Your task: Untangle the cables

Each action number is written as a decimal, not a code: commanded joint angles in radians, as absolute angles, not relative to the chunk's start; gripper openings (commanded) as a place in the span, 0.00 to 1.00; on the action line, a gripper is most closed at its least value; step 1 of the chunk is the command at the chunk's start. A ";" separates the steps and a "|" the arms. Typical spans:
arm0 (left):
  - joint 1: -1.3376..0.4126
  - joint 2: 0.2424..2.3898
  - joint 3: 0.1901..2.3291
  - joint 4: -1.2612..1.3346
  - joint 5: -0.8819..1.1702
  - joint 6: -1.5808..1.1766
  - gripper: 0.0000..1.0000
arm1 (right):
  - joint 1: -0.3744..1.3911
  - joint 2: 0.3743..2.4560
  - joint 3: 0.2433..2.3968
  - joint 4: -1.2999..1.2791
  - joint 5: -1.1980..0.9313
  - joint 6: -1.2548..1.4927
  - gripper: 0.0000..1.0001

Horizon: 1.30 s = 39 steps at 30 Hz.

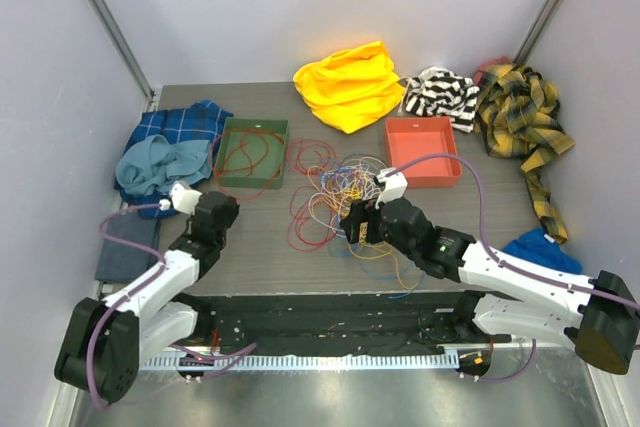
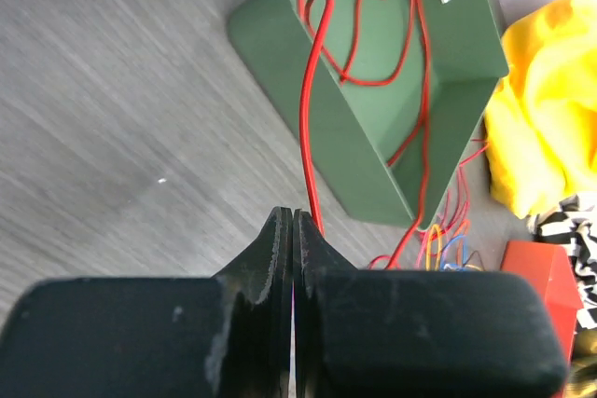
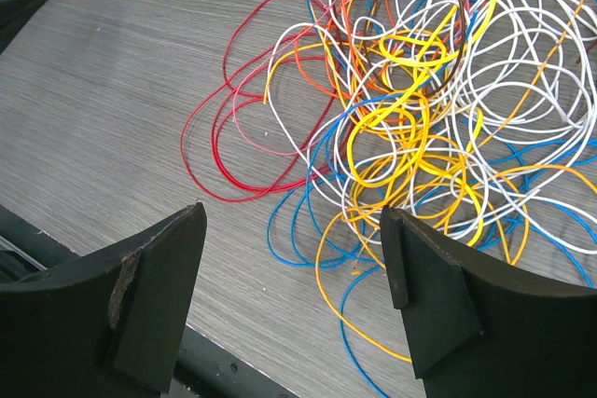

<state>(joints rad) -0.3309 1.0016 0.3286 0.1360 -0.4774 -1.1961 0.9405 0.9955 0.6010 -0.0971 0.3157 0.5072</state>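
Observation:
The cables (image 1: 345,197) lie as a tangled heap of red, yellow, white, orange and blue loops mid-table, filling the right wrist view (image 3: 420,128). My right gripper (image 1: 352,223) hovers at the heap's near edge, open (image 3: 291,216), nothing between its fingers; blue and orange loops lie on the table below the gap. A green tray (image 1: 252,125) at the left holds red cable loops. One red cable (image 2: 305,118) runs out of the green tray (image 2: 354,137) up to my left gripper (image 2: 295,216), shut, and vanishes at its tips. The left gripper (image 1: 226,209) sits just in front of that tray.
An orange-red tray (image 1: 420,152) stands right of the heap. Cloths ring the table: yellow (image 1: 350,85), black-and-white striped (image 1: 440,95), yellow plaid (image 1: 520,117), blue plaid (image 1: 165,152), blue (image 1: 545,247). A grey pad (image 1: 125,247) lies at the left edge.

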 commanded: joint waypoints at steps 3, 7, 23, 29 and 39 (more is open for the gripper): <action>-0.308 1.014 0.437 0.180 -0.439 -1.123 0.00 | 0.943 0.986 0.603 -0.066 0.337 0.509 0.84; -0.305 0.950 0.377 0.244 -0.459 -1.114 0.00 | 0.942 0.971 0.578 -0.045 0.336 0.517 0.83; -0.204 1.602 1.073 0.003 -0.198 -1.029 0.00 | 0.942 0.959 0.597 -0.080 0.345 0.511 0.83; -0.199 2.014 1.727 -0.671 -0.179 -0.809 0.03 | 0.943 0.936 0.597 -0.100 0.371 0.488 0.83; -0.199 1.955 1.870 -0.963 -0.554 -0.629 0.77 | 0.943 0.948 0.600 -0.071 0.350 0.483 0.84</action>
<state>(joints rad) -0.2062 2.1109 1.8923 -0.8330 -0.3519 -0.7086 0.9405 0.9558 0.5838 -0.1070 0.3420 0.4950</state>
